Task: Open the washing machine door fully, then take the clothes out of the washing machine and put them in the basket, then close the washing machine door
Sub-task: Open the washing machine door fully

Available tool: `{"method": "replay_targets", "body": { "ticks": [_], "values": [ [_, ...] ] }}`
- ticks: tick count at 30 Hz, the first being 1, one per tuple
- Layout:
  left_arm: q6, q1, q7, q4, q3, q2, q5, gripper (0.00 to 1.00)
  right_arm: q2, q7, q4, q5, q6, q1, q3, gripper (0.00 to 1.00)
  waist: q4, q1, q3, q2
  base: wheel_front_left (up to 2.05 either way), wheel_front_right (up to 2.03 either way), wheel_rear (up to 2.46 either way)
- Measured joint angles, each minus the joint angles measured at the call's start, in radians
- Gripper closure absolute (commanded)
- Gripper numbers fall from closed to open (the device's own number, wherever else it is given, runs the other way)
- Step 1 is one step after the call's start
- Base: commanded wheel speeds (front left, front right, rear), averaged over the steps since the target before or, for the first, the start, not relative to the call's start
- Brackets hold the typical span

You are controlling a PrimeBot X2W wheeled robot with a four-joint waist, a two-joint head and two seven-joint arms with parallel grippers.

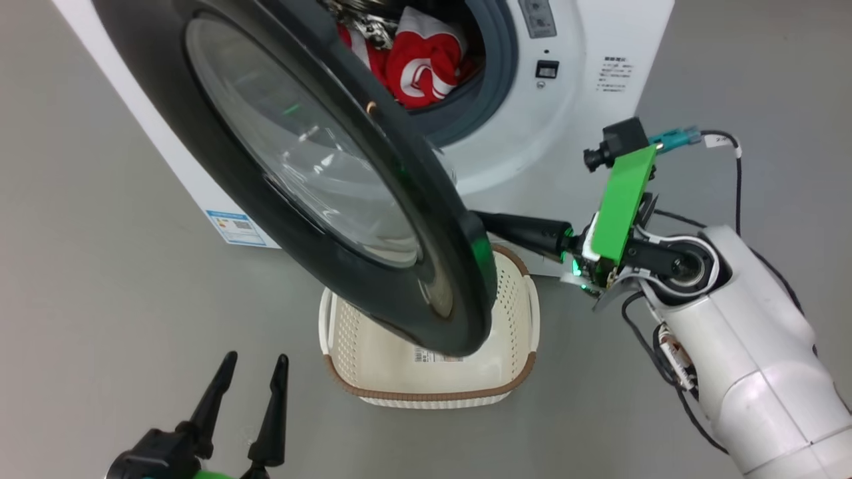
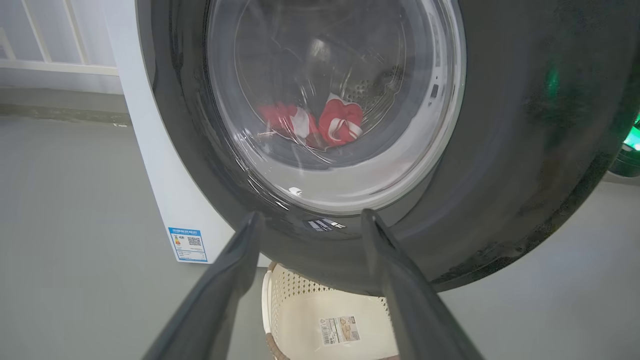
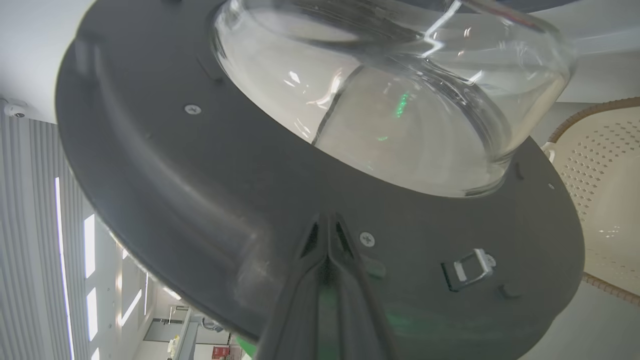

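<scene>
Right fingers (image 3: 301, 300), clenched, meet the door's (image 3: 190, 200) inner face, seen from the wrist; left fingers (image 1: 212, 394) splayed.

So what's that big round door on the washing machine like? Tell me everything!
The washing machine door is round, with a wide glossy black rim and a bulging clear glass bowl in the middle. Its inner side looks like matte dark plastic with screws and a small metal latch. It stands swung partly open, hanging over the basket. The right fingers, shut together, seem to press on its inner face near the edge.
</scene>
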Motion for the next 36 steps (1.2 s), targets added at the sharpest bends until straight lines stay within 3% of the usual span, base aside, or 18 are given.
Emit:
{"method": "replay_targets", "body": {
  "ticks": [10, 36],
  "values": [
    [0.000, 0.033, 0.000, 0.002, 0.010, -0.009, 0.004, 0.00, 0.028, 0.009, -0.093, -0.010, 0.000, 0.100, 0.022, 1.00, 0.046, 0.0000, -0.036, 0.0000, 0.00, 0.00, 0.00],
    [0.000, 0.066, 0.000, 0.018, 0.072, -0.021, 0.014, 0.00, 0.079, 0.026, -0.154, -0.019, 0.000, 0.180, 0.080, 1.00, 0.184, 0.0000, -0.072, 0.0000, 0.00, 0.00, 0.00]
  ]
}}
